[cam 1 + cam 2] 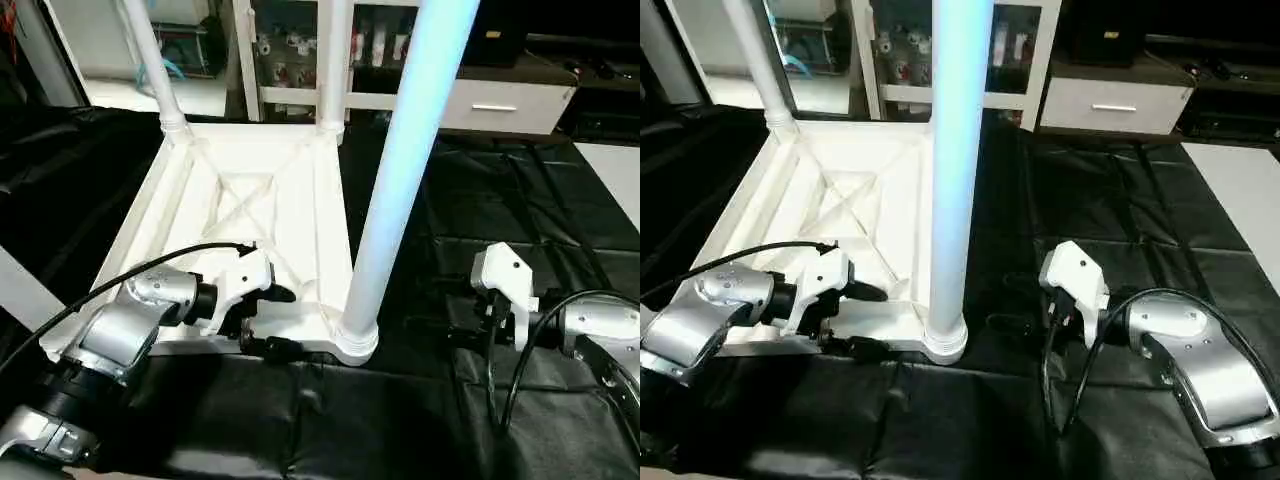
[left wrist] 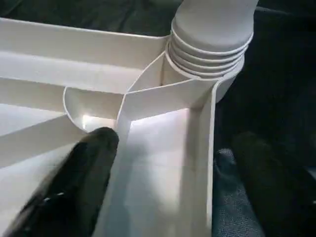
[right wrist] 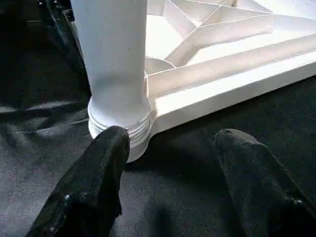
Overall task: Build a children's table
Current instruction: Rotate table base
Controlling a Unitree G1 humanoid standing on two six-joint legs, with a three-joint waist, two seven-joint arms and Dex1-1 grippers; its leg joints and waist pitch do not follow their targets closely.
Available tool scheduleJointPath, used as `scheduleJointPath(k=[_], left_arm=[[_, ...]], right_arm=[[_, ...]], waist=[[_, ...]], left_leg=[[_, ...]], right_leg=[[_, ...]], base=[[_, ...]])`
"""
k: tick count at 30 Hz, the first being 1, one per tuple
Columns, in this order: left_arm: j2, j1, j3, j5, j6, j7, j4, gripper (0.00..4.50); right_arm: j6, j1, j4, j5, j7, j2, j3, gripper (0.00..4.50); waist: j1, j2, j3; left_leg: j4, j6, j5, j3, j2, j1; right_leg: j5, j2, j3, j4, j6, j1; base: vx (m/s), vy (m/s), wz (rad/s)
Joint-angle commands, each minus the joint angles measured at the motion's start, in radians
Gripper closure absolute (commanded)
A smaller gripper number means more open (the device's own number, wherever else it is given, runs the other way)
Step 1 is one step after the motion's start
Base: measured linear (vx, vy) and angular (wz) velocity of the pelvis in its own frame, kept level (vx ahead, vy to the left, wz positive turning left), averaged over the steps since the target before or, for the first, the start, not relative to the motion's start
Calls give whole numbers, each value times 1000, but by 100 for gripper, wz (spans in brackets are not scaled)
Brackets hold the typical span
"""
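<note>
The children's table top [image 1: 250, 210] lies upside down, ribbed underside up, on the black-draped worktop [image 1: 480, 210], filling the centre-left of the head views. Four white legs stand in its corner sockets: the near leg [image 1: 400, 170] rises through the middle of the frame from the near right socket, two far legs [image 1: 150, 60] [image 1: 333, 60] stand at the upper edge, and the fourth slants out at the left edge.

The left hand [image 1: 268, 318] sits at lower left, its fingers apart and straddling the top's near rim: one black finger [image 2: 74, 187] lies over the ribbed inside, the other outside over the cloth.

The right hand [image 3: 168, 148] is at lower right, over the black cloth, fingers spread and holding nothing, pointing at the near leg's flared base [image 3: 118, 118].
</note>
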Motion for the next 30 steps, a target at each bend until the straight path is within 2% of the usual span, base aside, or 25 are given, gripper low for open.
scheduleJointPath(k=[1,5,8,10,12,17,18,21,23,27,29,30], left_arm=[[16,6,-35,-12,40,-40,-44,71],[24,22,-41,-15,49,-48,-75,99],[25,47,-43,-19,74,-50,-105,123],[20,55,-44,-12,76,-37,-109,129],[12,60,-47,23,53,-1,-91,165],[12,57,-52,64,20,36,-52,196],[14,57,-53,67,20,37,-49,214],[16,57,-51,69,22,37,-45,217],[16,56,-50,69,22,37,-42,251],[15,42,-53,77,10,29,-16,264],[11,37,-54,80,3,27,-7,298],[7,32,-55,82,-1,26,0,300]], right_arm=[[10,-4,-28,13,7,-18,-1,141],[9,1,-30,13,11,-22,-1,141],[10,1,-29,11,15,-22,1,141],[9,-7,-21,7,15,-19,5,141],[7,-18,-14,4,16,-13,13,141],[10,-17,-23,9,23,-15,25,141],[10,-16,-24,9,24,-15,27,141],[11,-16,-26,9,23,-14,29,141],[11,-16,-27,10,23,-14,29,141],[9,-14,-30,11,27,-17,35,141],[8,-16,-27,11,27,-17,35,141],[7,-17,-26,11,28,-17,35,141]], waist=[[1,-8,-62],[1,-11,-57],[-1,-17,-56],[-1,-17,-55],[0,-18,-56],[0,-18,-56],[-1,-19,-57],[1,-20,-57],[1,-20,-57],[1,-18,-56],[0,-17,-56],[1,-17,-56]], left_leg=[[-82,92,-7,2,39,-16],[-85,70,-49,3,40,-15],[-86,65,-59,3,39,-18],[-86,64,-59,3,38,-19],[-85,65,-57,3,38,-18],[-86,67,-56,2,37,-19],[-86,68,-51,2,37,-19],[-85,73,-37,2,38,-20],[-85,72,-43,2,38,-20],[-87,65,-56,1,38,-20],[-87,62,-62,2,37,-19],[-86,61,-60,1,37,-19]], right_leg=[[-138,-64,34,-53,-278,67],[-200,-63,35,-59,-261,64],[-229,-62,36,-62,-245,65],[-246,-62,36,-63,-237,64],[-251,-61,35,-64,-231,62],[-254,-59,34,-65,-221,61],[-244,-59,34,-64,-220,62],[-211,-61,34,-61,-233,62],[-223,-61,35,-62,-233,62],[-256,-62,35,-65,-222,62],[-261,-61,35,-66,-220,61],[-253,-60,35,-65,-221,61]], base=[[0,0,0],[0,0,0],[0,0,0],[0,0,0],[0,0,0],[0,0,0],[0,0,0],[0,0,0],[0,0,0],[0,0,0],[0,0,0],[0,0,0]])
